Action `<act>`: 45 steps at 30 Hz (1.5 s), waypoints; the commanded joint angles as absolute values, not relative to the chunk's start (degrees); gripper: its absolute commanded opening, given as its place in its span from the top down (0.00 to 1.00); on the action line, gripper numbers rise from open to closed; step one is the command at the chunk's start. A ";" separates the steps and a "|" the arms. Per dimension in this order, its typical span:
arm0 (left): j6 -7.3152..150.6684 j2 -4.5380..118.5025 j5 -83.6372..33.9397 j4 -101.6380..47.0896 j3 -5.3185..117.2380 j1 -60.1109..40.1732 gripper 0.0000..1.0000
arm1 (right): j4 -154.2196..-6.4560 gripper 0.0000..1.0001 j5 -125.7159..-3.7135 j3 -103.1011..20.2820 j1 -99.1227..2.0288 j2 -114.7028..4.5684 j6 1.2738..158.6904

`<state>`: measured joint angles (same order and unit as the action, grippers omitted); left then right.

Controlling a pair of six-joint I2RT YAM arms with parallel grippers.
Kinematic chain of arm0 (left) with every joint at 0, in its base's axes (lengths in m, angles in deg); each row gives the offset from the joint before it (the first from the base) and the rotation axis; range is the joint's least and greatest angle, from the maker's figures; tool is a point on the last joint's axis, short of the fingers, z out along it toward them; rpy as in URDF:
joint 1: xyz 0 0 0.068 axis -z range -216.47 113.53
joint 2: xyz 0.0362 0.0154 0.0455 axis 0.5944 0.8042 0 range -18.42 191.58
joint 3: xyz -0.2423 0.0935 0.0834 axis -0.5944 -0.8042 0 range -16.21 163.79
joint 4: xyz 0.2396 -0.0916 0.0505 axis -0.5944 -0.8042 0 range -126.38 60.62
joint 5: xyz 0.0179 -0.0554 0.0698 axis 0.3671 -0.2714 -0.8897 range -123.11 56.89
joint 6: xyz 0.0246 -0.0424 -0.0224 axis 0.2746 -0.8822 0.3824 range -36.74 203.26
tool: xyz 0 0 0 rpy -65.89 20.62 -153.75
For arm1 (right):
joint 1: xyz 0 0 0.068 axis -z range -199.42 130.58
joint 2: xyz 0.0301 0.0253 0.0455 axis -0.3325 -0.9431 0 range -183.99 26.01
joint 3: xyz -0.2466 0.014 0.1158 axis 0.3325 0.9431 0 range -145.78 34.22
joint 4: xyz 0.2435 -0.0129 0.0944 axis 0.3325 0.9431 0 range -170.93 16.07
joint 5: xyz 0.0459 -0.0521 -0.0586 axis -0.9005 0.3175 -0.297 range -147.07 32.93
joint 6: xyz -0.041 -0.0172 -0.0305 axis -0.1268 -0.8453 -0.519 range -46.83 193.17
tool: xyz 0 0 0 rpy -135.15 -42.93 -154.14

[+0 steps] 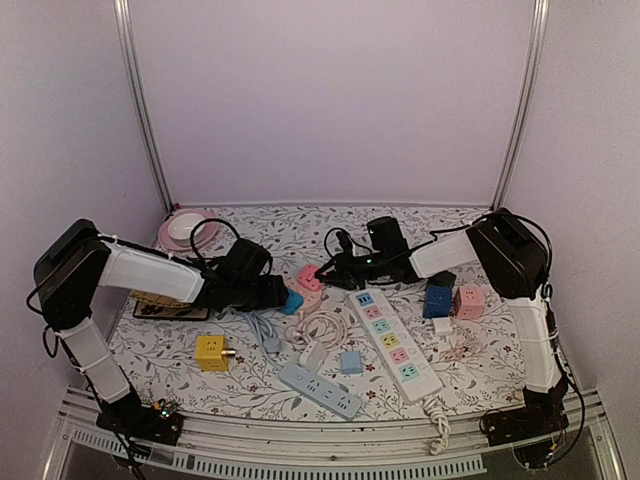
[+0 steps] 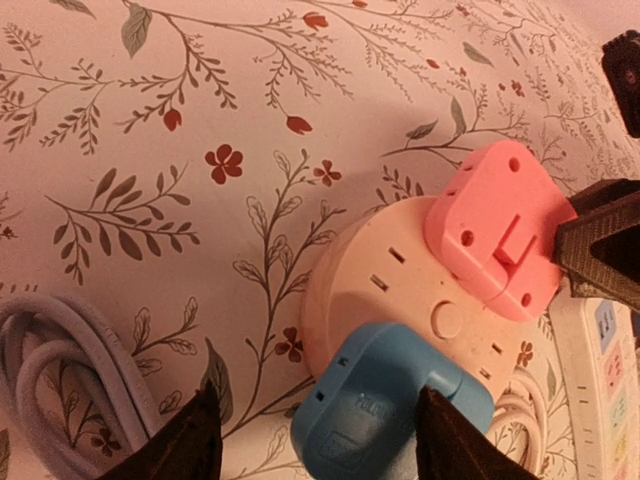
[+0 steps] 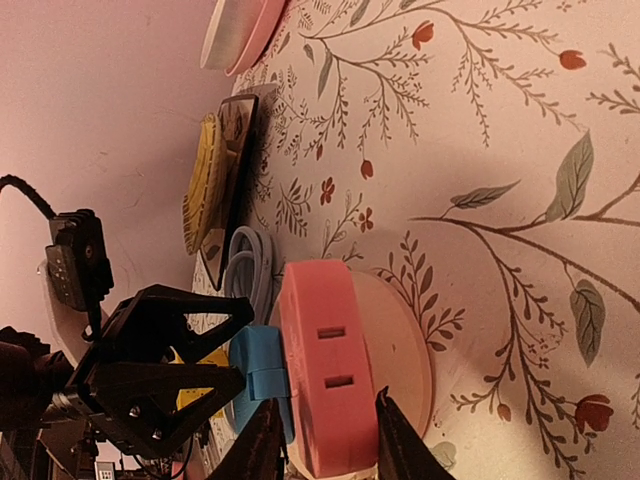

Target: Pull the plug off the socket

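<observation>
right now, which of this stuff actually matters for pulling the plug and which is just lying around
For the job:
- round socket
- pink plug
- blue plug
- left tool
- right tool

Just lying about:
- long white power strip
- grey-blue power strip
- yellow cube
- blue cube
- pink cube
- pink plate
- coiled cable

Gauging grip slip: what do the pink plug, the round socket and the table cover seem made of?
The pink plug: likely moulded plastic, matte, uniform colour, rounded edges. The round socket: plastic too, smooth, faint sheen. The table cover: floral print, fabric or vinyl; cannot tell which.
</observation>
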<state>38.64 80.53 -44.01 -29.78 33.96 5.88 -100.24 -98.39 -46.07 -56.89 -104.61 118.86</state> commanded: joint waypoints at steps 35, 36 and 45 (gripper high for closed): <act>38.20 84.92 -42.20 -28.29 28.58 6.64 0.35 | -141.95 0.91 -109.56 -35.86 -58.46 -100.80 147.98; 38.23 85.08 -42.20 -28.32 28.68 6.72 0.35 | -142.87 0.91 -109.64 -35.72 -58.45 -100.79 148.76; 38.65 83.10 -42.51 -29.37 29.31 6.95 0.35 | -136.42 0.93 -106.67 -32.96 -57.24 -97.65 143.82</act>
<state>37.15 82.09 -42.76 -20.06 30.49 6.38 -139.63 -108.23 -34.77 -58.25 -101.73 147.75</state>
